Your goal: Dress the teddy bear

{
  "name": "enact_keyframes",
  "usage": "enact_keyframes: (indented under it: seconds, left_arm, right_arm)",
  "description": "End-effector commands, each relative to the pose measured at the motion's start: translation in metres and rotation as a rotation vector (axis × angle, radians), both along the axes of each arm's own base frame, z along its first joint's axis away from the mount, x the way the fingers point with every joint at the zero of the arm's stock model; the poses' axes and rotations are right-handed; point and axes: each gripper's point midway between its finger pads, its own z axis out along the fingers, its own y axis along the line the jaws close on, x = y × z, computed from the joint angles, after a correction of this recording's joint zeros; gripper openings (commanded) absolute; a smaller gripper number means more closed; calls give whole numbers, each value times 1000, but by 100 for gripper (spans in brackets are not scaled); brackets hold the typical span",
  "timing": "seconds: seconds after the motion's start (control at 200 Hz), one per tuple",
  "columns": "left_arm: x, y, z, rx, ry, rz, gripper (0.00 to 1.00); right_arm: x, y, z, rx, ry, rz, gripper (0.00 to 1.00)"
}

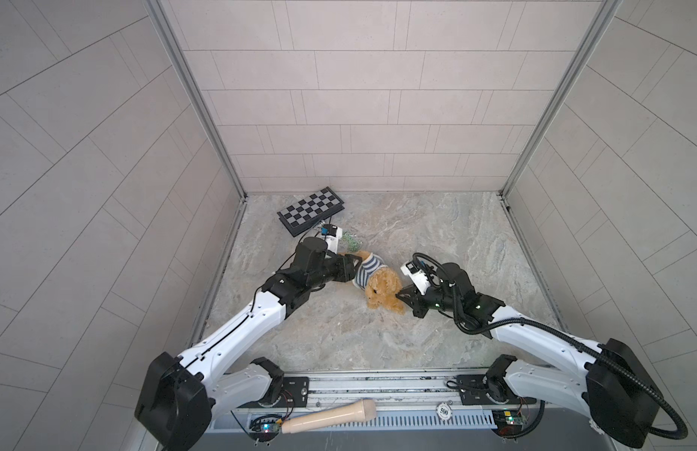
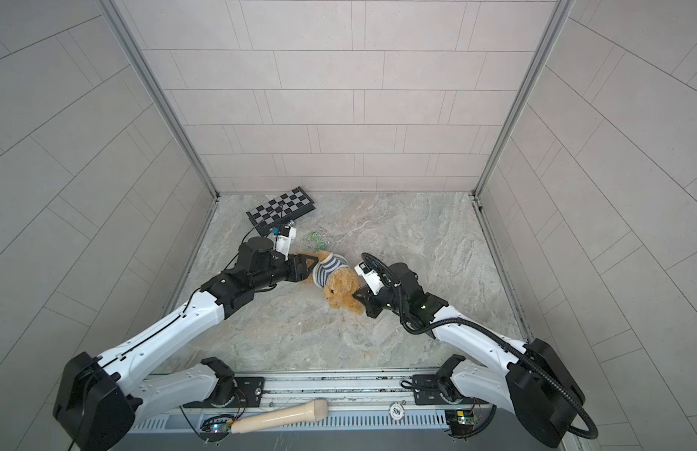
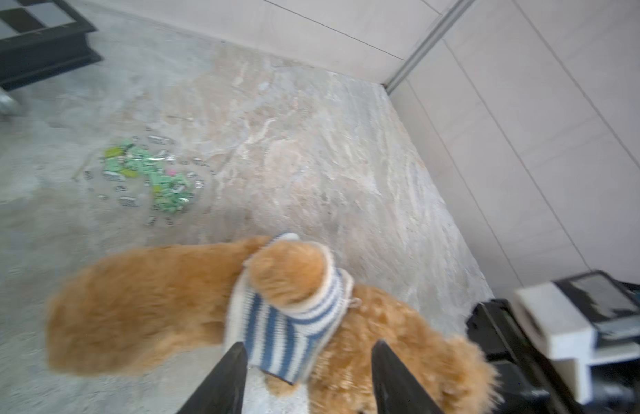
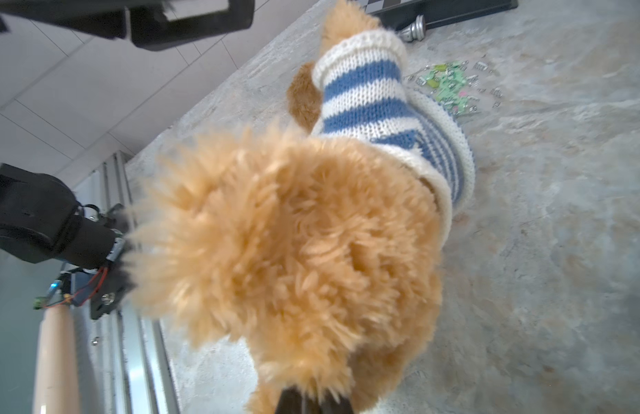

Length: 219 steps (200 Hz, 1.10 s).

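Note:
The teddy bear (image 1: 382, 289) (image 2: 341, 289) lies on its side on the marble table in both top views, golden-brown and fluffy. A blue-and-white striped knitted sweater (image 1: 367, 270) (image 3: 286, 322) (image 4: 368, 100) covers its body, and one arm pokes out of a sleeve. My left gripper (image 1: 352, 263) (image 2: 310, 263) (image 3: 309, 346) is open at the bear's lower end, its two fingers wide apart on either side of the sweater's hem. My right gripper (image 1: 399, 298) (image 2: 356, 297) (image 4: 313, 398) is shut on the fur of the bear's head (image 4: 293, 233).
A folded chessboard (image 1: 311, 210) lies at the back left, with a silver chess piece (image 4: 415, 28) beside it. Small green bits (image 1: 351, 244) (image 3: 146, 172) are scattered just behind the bear. On the front rail lie a wooden handle (image 1: 327, 418) and a poker chip (image 1: 443, 410).

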Motion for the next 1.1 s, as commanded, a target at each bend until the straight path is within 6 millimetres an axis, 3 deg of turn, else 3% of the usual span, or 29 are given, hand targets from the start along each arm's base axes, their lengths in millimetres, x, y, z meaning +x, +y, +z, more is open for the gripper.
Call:
enact_keyframes:
  seconds: [0.0,0.23,0.305,0.521,0.676,0.821,0.966,1.091]
  left_arm:
    - [1,6,-12,49,3,-10,57]
    - [-2,13,-37,102,40,8,48]
    - [-6,21,-49,120,53,34,46]
    - [-2,28,-77,181,83,64,46]
    - [7,23,-103,201,128,67,45]
    - [8,23,-117,223,158,64,45]
    - [7,28,-122,247,164,81,45]
    - [8,30,-133,269,183,86,46]
  right_arm:
    - [-19,8,28,121,32,98,0]
    - [-20,11,60,320,106,139,0]
    - [-16,7,59,333,122,126,0]
    - [4,-5,42,342,215,80,0]
    - [33,-24,13,284,285,-70,0]
    - [47,-40,-9,190,293,-159,0]
    - [52,-57,-25,71,280,-235,11]
    - [57,-66,-26,19,259,-284,22]
